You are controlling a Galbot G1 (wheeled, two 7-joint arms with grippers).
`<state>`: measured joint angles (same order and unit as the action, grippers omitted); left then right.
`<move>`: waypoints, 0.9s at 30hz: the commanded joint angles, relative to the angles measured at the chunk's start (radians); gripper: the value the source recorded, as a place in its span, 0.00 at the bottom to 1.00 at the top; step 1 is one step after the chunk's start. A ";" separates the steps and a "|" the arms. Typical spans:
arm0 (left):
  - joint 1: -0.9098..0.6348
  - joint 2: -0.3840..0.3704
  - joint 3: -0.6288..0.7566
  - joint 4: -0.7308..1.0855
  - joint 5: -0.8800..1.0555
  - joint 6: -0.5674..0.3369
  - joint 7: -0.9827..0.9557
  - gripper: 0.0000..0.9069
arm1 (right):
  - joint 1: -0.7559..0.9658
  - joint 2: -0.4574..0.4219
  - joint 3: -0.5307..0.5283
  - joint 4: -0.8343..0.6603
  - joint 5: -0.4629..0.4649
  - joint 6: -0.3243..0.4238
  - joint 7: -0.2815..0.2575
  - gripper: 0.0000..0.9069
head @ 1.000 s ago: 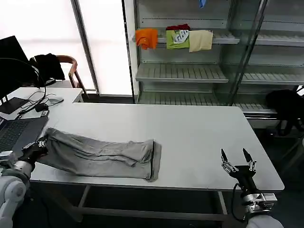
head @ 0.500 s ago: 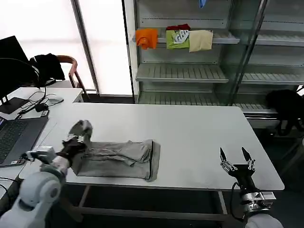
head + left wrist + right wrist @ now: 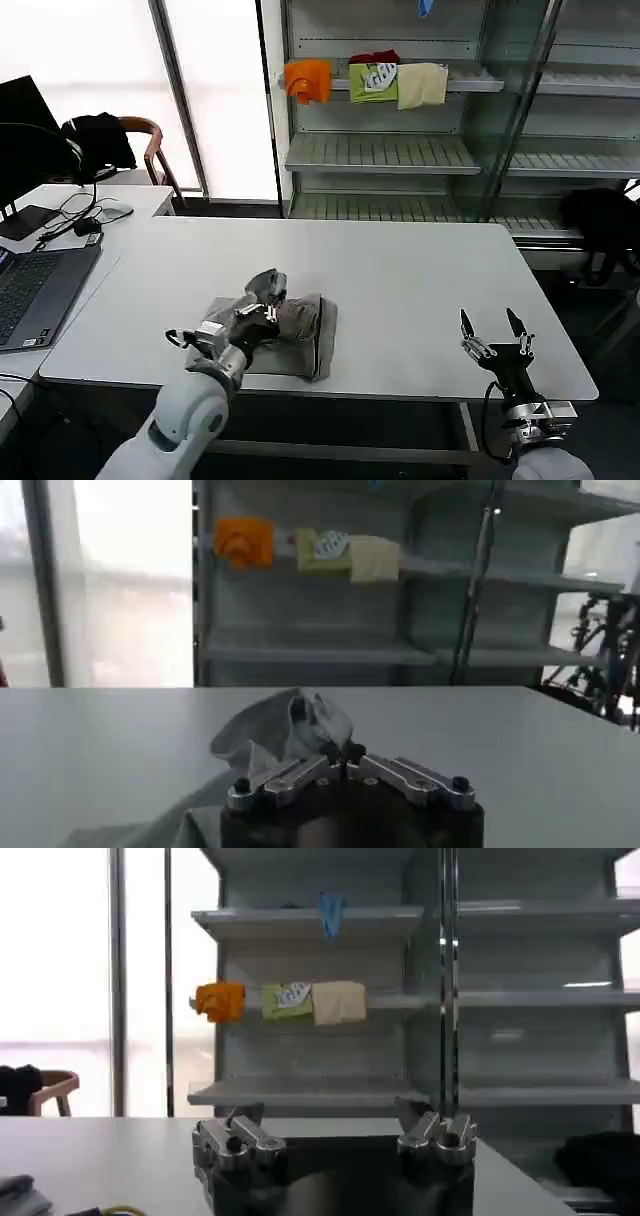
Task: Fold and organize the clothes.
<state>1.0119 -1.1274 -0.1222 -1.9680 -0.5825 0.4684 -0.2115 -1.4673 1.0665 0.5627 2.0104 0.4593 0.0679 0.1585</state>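
While clamped tight on a bunched end of the grey shirt (image 3: 285, 322), left gripper (image 3: 262, 318) mid-fold, release due next; right gripper (image 3: 494, 347) gaped wide, idle.

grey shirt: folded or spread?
Partly folded: the grey shirt lies bunched, one end lifted over it in the shut left gripper.

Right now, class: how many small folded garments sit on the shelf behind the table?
3 side by side on one shelf: orange garment, green garment, cream garment. A red piece peeks behind the green one, so more may be hidden.
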 commanded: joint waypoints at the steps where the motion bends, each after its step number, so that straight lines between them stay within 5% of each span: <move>1: -0.030 -0.053 0.123 0.036 0.066 -0.002 0.002 0.01 | 0.002 0.003 -0.002 0.001 -0.001 -0.001 -0.001 1.00; 6: -0.021 -0.054 0.129 0.023 0.069 0.005 0.006 0.02 | 0.002 0.003 -0.003 -0.002 -0.001 0.000 -0.001 1.00; 8: -0.017 -0.057 0.132 0.019 0.085 0.008 0.022 0.41 | 0.002 0.002 -0.003 -0.003 -0.001 0.001 -0.001 1.00; 9: -0.016 -0.057 0.133 0.018 0.092 0.009 0.028 1.00 | 0.002 0.002 -0.003 -0.003 -0.001 0.001 -0.001 1.00; 27: 0.018 -0.010 0.165 -0.220 0.282 0.006 0.071 1.00 | 0.015 0.016 -0.021 -0.007 -0.016 -0.007 0.001 1.00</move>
<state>1.0145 -1.1493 0.0513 -2.0486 -0.3670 0.4550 -0.1505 -1.4537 1.0820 0.5427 2.0045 0.4454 0.0620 0.1586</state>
